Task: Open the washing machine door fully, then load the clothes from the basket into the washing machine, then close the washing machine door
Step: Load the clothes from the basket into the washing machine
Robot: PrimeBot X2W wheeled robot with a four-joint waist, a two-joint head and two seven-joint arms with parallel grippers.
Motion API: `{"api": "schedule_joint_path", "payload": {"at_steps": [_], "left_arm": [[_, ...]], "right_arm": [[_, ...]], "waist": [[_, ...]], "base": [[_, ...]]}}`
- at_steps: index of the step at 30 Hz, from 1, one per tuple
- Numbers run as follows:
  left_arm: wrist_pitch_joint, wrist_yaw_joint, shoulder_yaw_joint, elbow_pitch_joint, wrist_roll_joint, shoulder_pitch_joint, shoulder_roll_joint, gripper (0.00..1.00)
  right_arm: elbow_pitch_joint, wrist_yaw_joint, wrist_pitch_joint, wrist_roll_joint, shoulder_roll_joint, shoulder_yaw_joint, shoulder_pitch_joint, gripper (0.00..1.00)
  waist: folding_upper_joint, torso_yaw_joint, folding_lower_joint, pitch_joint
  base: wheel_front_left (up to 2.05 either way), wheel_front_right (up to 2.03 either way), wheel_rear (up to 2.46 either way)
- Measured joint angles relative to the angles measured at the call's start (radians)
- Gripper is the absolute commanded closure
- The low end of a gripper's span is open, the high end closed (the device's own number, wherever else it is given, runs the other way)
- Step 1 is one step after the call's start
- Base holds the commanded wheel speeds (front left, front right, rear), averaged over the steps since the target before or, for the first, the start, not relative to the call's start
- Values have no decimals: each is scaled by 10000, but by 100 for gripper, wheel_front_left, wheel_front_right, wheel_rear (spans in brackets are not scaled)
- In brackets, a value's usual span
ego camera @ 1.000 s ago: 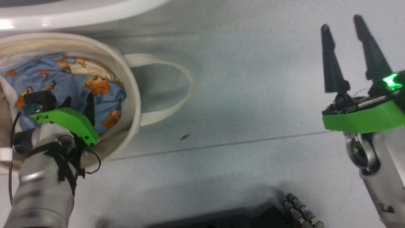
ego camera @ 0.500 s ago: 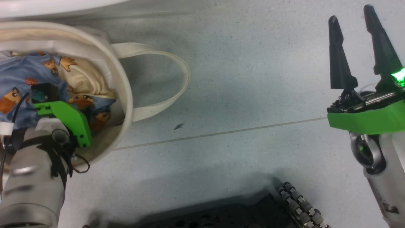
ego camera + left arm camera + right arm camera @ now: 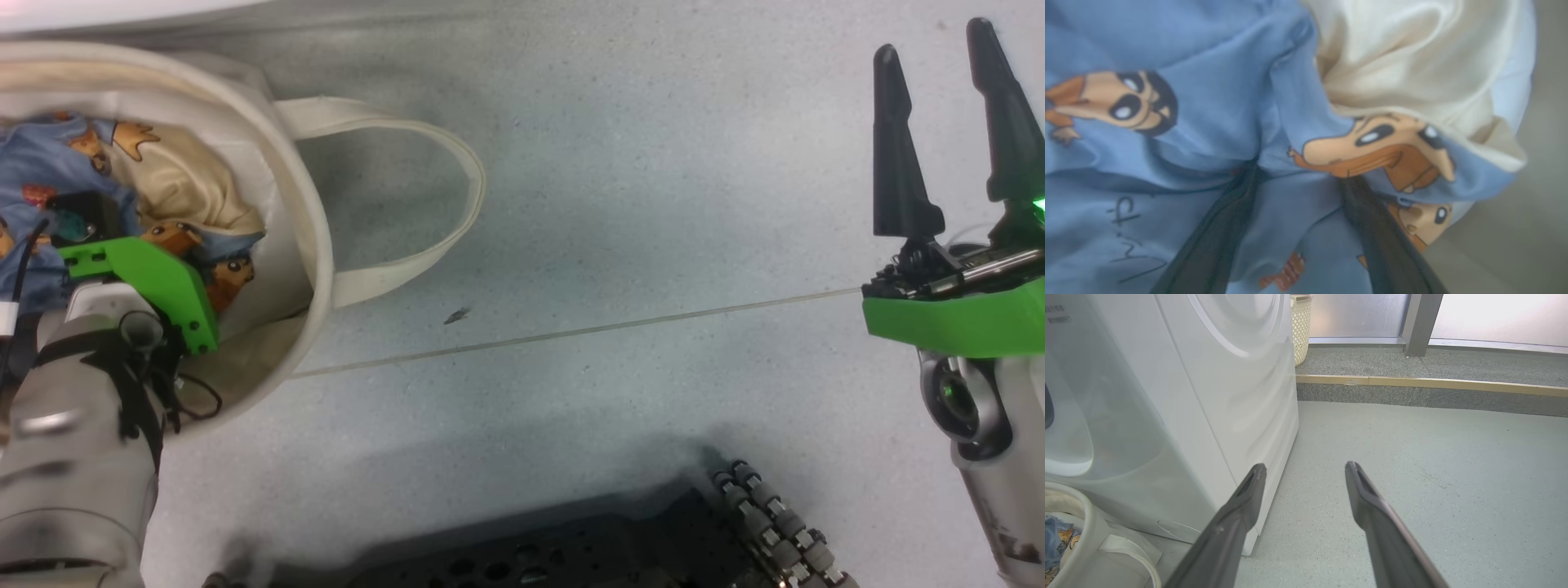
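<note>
Zero garments are looking loaded so far: the clothes (image 3: pixel 1208 122), light blue with a bear print, are all lying bunched in the basket (image 3: pixel 314 237), which is sitting on the floor (image 3: pixel 653 204) just beside the washing machine (image 3: pixel 1241 396). Door state: cannot tell, as nothing is showing the door clearly, so step one is going unconfirmed. Judging by this, the run is sitting early in the loading step. A first pick is being set up, while carrying the clothes into the machine and closing the door are both remaining. Left gripper (image 3: pixel 1298 171) is reaching steeply down into the basket, wrist above the near rim, its jaws standing apart and digging into the blue fabric. A fold is bulging up between them, not clamped yet. Cream cloth (image 3: pixel 1404 61) is lying right beside the blue at the edge of the grasp. Right gripper (image 3: pixel 933 49) is hovering over bare floor well apart from the basket, pointing forward past the machine's corner, jaws wide apart and holding nothing.
</note>
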Motion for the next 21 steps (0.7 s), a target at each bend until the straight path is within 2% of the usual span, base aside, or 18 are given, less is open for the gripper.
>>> {"api": "schedule_joint_path", "payload": {"at_steps": [1, 2, 11, 16, 21], "left_arm": [[-46, -10, -21, 4, 0, -27, -8, 28], [-174, -13, -25, 6, -2, -51, -17, 100], [-1087, -291, 40, 42, -397, -108, -157, 100], [-1854, -690, 61, 40, -537, 10, -351, 100], [-3145, -1198, 12, 42, -688, 539, -520, 100]], "right_arm": [[-8, 0, 0, -25, 0, -15, 4, 0], [-33, 0, 0, -58, 0, -33, 3, 0], [-12, 0, 0, -90, 92, -46, -21, 0], [314, 0, 0, -19, 384, 12, -39, 0], [738, 0, 0, 222, 658, 113, -37, 0]], "waist": [[0, 16, 0, 19], [0, 38, 1, 42], [0, 182, 1, -148], [0, 276, 1, -576], [0, 450, 1, -1251]], "base": [[4, 4, 4], [0, 0, 0], [0, 0, 0], [0, 0, 0], [0, 0, 0]]}}
